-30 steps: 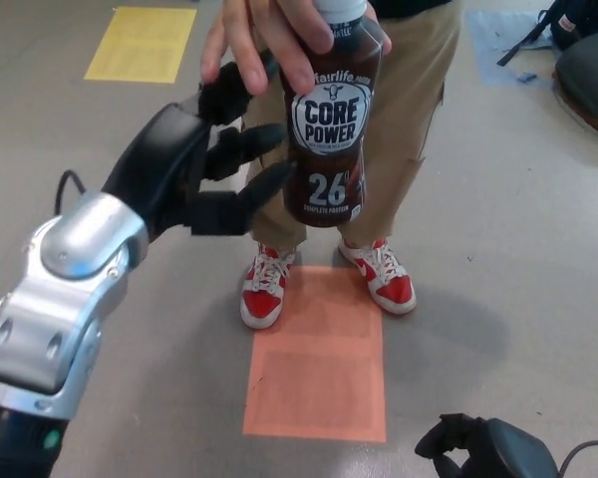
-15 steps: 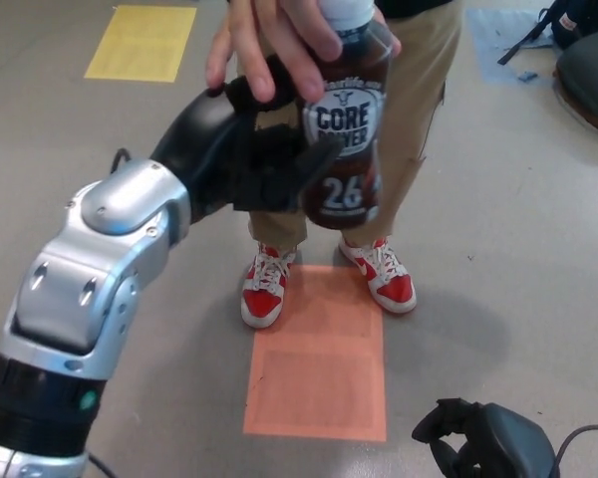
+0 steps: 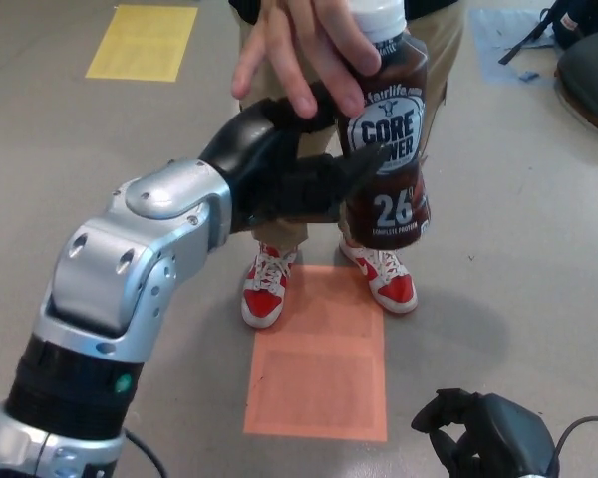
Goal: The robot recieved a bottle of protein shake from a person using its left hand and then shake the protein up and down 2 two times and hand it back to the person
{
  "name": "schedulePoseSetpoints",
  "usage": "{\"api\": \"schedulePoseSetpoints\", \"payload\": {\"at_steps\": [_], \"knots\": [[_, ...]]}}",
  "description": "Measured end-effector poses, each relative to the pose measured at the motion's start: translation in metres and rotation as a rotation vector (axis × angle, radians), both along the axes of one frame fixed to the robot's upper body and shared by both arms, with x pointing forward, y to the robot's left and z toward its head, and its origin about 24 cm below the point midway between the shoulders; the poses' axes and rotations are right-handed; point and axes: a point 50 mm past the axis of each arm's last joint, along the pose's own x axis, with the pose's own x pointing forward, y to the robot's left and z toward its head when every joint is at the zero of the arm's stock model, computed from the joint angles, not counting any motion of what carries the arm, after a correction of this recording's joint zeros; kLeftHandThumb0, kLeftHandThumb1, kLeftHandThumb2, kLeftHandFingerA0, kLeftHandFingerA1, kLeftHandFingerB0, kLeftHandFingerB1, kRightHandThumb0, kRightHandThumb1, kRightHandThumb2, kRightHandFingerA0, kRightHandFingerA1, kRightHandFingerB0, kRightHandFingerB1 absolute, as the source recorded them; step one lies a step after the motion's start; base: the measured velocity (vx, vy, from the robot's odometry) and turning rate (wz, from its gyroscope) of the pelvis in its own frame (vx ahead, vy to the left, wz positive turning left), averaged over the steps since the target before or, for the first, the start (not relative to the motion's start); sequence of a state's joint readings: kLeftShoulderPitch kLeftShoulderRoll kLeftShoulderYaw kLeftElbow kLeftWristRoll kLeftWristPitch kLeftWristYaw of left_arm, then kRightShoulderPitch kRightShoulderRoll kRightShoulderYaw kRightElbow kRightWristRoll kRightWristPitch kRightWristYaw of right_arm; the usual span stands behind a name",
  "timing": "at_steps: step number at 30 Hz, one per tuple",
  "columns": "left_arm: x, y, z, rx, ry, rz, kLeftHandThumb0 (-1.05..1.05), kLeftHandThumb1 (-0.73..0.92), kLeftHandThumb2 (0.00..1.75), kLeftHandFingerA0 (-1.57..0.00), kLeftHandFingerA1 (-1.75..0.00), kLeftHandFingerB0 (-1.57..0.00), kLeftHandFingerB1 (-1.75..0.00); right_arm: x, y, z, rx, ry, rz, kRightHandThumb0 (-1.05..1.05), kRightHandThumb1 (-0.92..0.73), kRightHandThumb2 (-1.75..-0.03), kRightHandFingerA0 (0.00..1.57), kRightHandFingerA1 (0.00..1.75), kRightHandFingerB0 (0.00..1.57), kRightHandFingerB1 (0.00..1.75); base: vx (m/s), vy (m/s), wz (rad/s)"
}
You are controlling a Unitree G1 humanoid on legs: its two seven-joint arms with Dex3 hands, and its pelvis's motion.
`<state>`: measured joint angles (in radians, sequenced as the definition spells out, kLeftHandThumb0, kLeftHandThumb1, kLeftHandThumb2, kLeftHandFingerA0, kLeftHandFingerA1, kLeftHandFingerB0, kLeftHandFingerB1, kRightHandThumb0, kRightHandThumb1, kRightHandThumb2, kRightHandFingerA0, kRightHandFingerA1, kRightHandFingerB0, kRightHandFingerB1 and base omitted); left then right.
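A dark brown protein shake bottle (image 3: 394,189) with a white cap and a "Core Power" label hangs upright in the upper middle of the head view. A person's hand (image 3: 309,50) grips it from above, near the cap. My left hand (image 3: 299,174) reaches in from the left on its silver arm. Its black fingers are spread, with their tips against the bottle's left side and not closed around it. My right hand (image 3: 483,443) shows low at the bottom right, away from the bottle.
The person stands right behind the bottle in tan trousers and red-and-white shoes (image 3: 264,289). An orange rectangle (image 3: 319,368) marks the floor before them and a yellow one (image 3: 142,42) lies far left. A dark bag (image 3: 588,60) sits at the upper right.
My left arm has stretched forward and to the right, bringing its fingers up to the bottle. The person has shifted the bottle to the right and slightly down.
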<state>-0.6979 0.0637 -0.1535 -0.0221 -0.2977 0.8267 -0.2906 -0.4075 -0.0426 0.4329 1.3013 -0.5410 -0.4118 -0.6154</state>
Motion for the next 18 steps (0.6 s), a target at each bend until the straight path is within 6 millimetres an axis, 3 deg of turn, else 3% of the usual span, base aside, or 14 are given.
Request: {"api": "schedulePoseSetpoints", "payload": {"at_steps": [9, 10, 11, 12, 14, 17, 18], "knots": [[-0.002, -0.007, -0.018, 0.092, 0.149, -0.021, -0.76, 0.44, 0.8, 0.0, -0.02, 0.0, 0.0, 0.006, -0.001, 0.005, 0.01, -0.011, -0.007, -0.4, -0.62, -0.96, 0.91, 0.8, 0.9, 0.67, 0.0, 0.0, 0.0], [-0.002, -0.007, -0.021, 0.101, 0.165, -0.021, -0.73, 0.43, 0.79, 0.0, -0.01, 0.0, 0.0, 0.007, -0.001, 0.005, 0.01, -0.014, -0.007, -0.39, -0.62, -0.98, 0.89, 0.75, 0.9, 0.66, 0.0, 0.0, 0.0], [-0.002, -0.007, -0.023, 0.11, 0.18, -0.02, -0.71, 0.43, 0.78, 0.0, 0.0, 0.0, 0.0, 0.008, -0.001, 0.006, 0.01, -0.015, -0.007, -0.39, -0.54, -1.12, 0.83, 0.81, 0.84, 0.77, 0.0, 0.0, 0.0], [-0.002, -0.007, -0.026, 0.118, 0.189, -0.021, -0.66, 0.44, 0.54, 0.0, 0.0, 0.0, 0.0, 0.008, -0.001, 0.006, 0.01, -0.015, -0.006, -0.38, -0.62, -1.0, 0.88, 0.77, 0.9, 0.65, 0.0, 0.0, 0.0], [-0.002, -0.007, -0.03, 0.136, 0.203, -0.019, -0.67, 0.42, 0.54, 0.0, 0.0, 0.0, 0.0, 0.008, -0.001, 0.006, 0.008, -0.014, -0.005, -0.38, -0.61, -1.01, 0.9, 0.78, 0.91, 0.64, 0.0, 0.0, 0.0], [-0.002, -0.006, -0.035, 0.172, 0.208, -0.015, -0.68, 0.41, 0.53, 0.0, 0.0, 0.0, 0.0, 0.008, -0.001, 0.006, 0.007, -0.012, -0.004, -0.39, -0.61, -1.0, 0.91, 0.77, 0.91, 0.64, 0.0, 0.0, 0.0], [-0.002, -0.005, -0.038, 0.186, 0.211, -0.012, -0.67, 0.42, 0.76, 0.0, 0.0, 0.0, 0.0, 0.008, -0.001, 0.006, 0.007, -0.012, -0.004, -0.4, -0.62, -1.01, 0.91, 0.74, 0.9, 0.63, 0.0, 0.0, 0.0]]}}
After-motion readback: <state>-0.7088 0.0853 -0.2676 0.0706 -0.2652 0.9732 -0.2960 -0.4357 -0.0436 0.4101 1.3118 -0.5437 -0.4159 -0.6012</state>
